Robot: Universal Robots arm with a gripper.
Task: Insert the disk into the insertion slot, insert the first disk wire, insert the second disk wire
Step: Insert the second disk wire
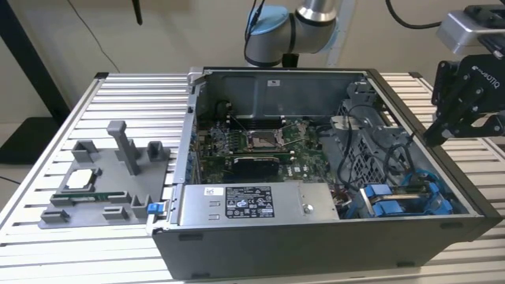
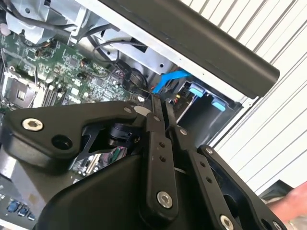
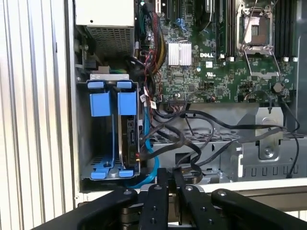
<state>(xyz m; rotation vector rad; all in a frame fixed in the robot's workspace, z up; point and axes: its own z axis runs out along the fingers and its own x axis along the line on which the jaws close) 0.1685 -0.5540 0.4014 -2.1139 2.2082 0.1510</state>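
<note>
My gripper (image 1: 439, 137) hangs at the right edge of the exterior view, fingers pressed together, holding nothing. The disk (image 1: 392, 198) sits below and to its left in the slot (image 1: 442, 198), long axis running left-right.

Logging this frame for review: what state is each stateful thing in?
End effector: shut, empty, above the case edge.
Disk: seated in the insertion slot, blue carrier showing.
Computer case: side panel off, interior exposed.
Processor socket: empty.
</note>
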